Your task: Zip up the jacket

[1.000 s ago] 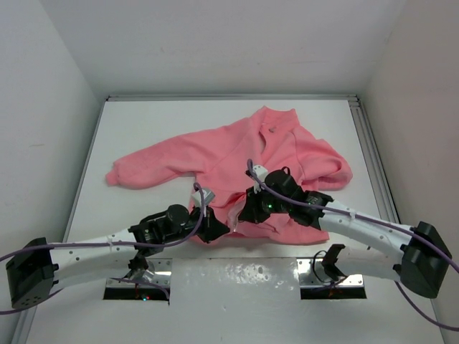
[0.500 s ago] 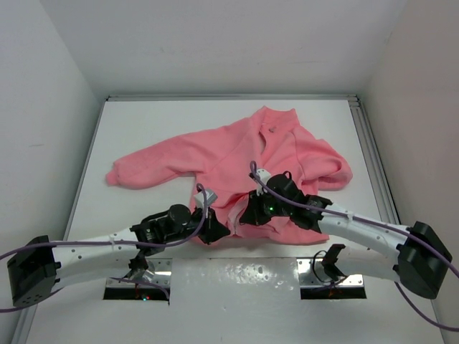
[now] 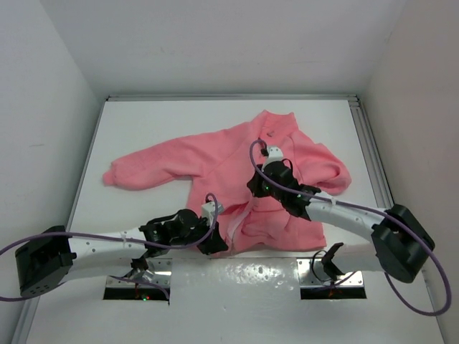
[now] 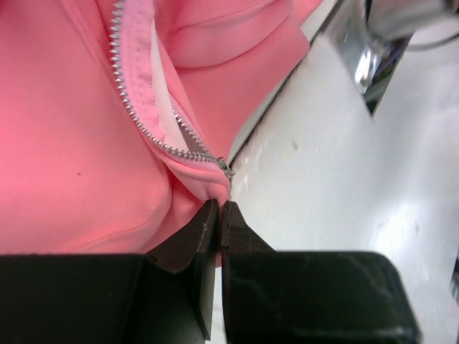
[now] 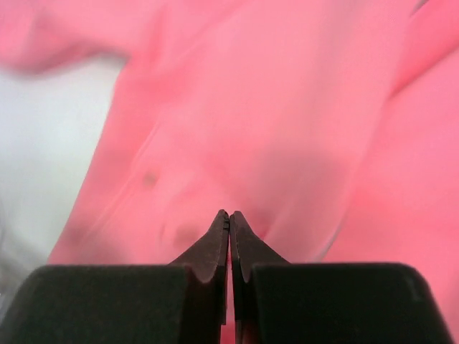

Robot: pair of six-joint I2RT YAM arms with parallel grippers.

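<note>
Jacket: salmon-pink fleece, lying front-up on the white table, with one sleeve spread out to its left, the collar at its far end and the hem at its near end. Left arm: stretched low from left of the jacket, reaching rightward to the hem. Left gripper: jaws closed tight, pinching the hem corner just below the bottom end of the zipper, whose metal teeth run up from that corner. Right gripper: over the jacket's front, about midway up the zipper line. Its jaws are pressed together with the tips above the fleece, and the blurred wrist view does not show whether anything is caught between them. Right arm: reaching in from right of the jacket, forearm angled leftward across the front's right half. Change over the last second: the right gripper has gone from just above the hem up toward the collar. The left gripper has slid slightly nearer with the hem. The jacket's lower front, bunched before, now lies drawn out longer.
</note>
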